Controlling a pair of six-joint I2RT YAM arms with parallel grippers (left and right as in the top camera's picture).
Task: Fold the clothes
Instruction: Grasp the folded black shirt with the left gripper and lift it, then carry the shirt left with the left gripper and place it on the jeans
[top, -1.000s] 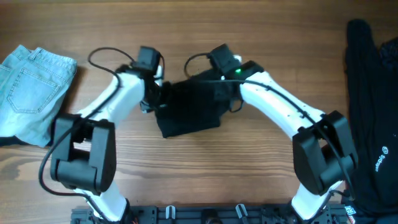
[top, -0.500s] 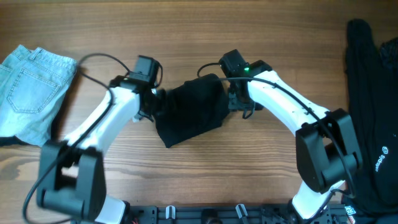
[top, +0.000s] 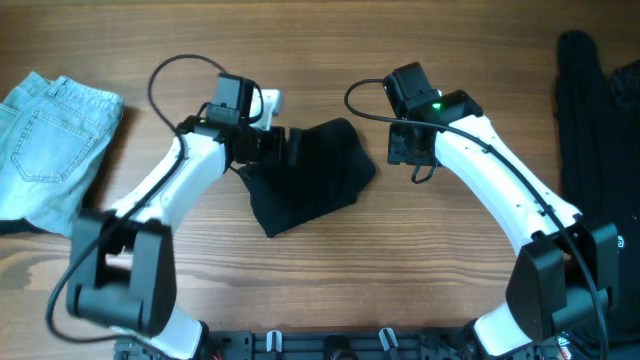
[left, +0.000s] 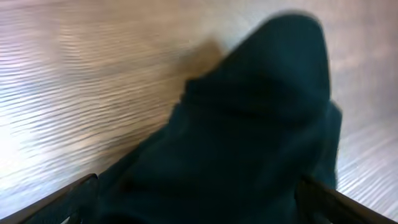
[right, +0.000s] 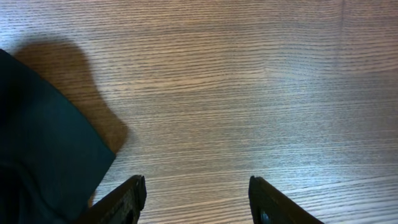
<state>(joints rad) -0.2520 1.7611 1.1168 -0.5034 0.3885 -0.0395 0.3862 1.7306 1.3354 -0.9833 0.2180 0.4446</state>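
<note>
A folded black garment (top: 312, 178) of the clothes lies in the middle of the table. My left gripper (top: 283, 146) stands wide open at its upper left edge. In the left wrist view the dark fabric (left: 249, 137) fills the space between and beyond the spread fingers (left: 71, 194), not pinched. My right gripper (top: 407, 150) is open to the right of the garment, apart from it. Bare wood shows between its fingertips (right: 130, 196), and the garment's edge (right: 43, 149) lies off to the left. A second black garment (top: 600, 160) lies along the right edge.
Folded light blue jeans (top: 50, 140) lie at the far left of the wooden table (top: 450, 270). The long black garment with small white print covers the table's right side. Cables loop above both wrists.
The left gripper has opened wider, and the right one has opened and let go of the middle black garment. The right gripper has drawn away to the right. The garment has settled flatter on the table.
</note>
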